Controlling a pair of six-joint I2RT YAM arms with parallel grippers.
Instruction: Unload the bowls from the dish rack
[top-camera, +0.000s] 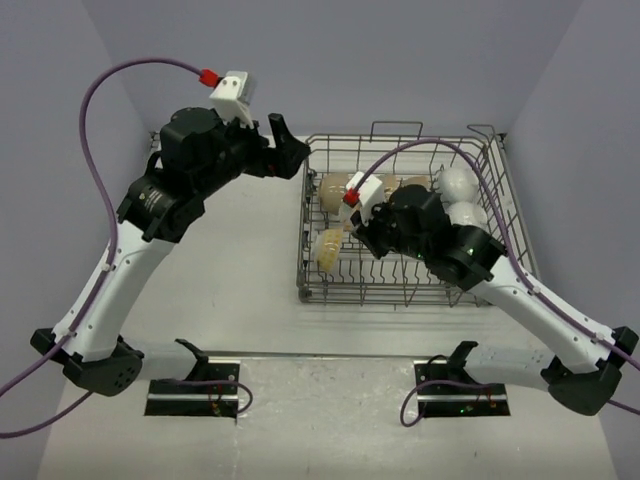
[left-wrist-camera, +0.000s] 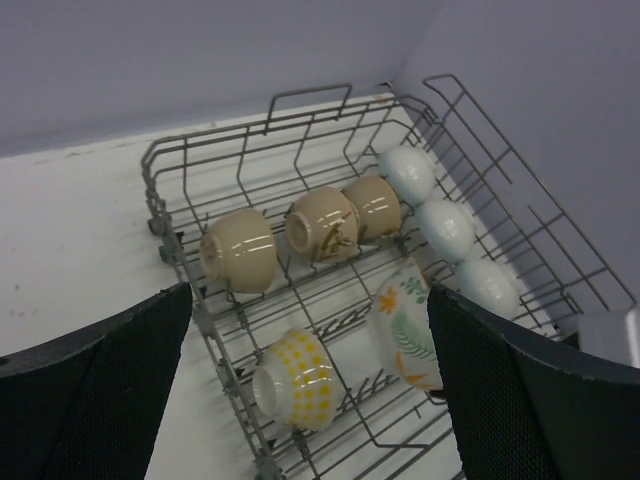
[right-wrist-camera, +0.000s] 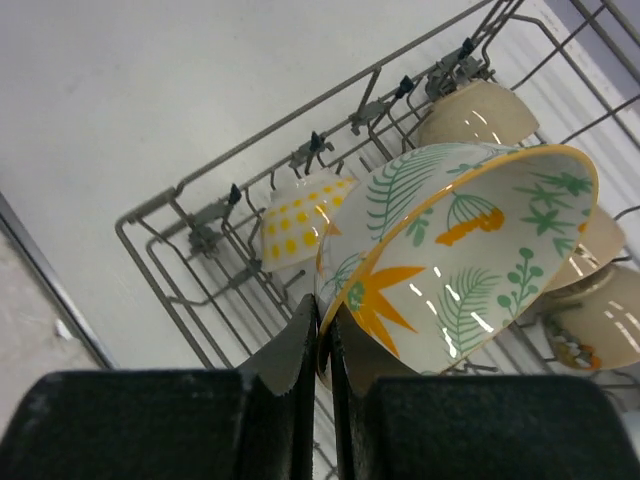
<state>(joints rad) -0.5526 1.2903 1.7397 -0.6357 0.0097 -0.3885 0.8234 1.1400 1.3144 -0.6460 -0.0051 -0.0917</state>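
The grey wire dish rack (top-camera: 303, 268) stands on the right half of the table and holds several bowls. In the left wrist view three beige bowls (left-wrist-camera: 240, 250) lie in the back row and three white bowls (left-wrist-camera: 447, 228) line the right side. A yellow-dotted bowl (left-wrist-camera: 297, 379) lies on its side at the front. My right gripper (right-wrist-camera: 325, 335) is above the rack, shut on the rim of the leaf-patterned bowl (right-wrist-camera: 470, 260), which is tilted. My left gripper (top-camera: 290, 150) is open and empty, above the table just left of the rack's far corner.
Lilac walls close in the table at the back and on both sides. The rack's looped handles (top-camera: 396, 128) rise at its far edge. The white tabletop (top-camera: 230, 280) lies left of the rack. Purple cables (top-camera: 95, 120) arch over both arms.
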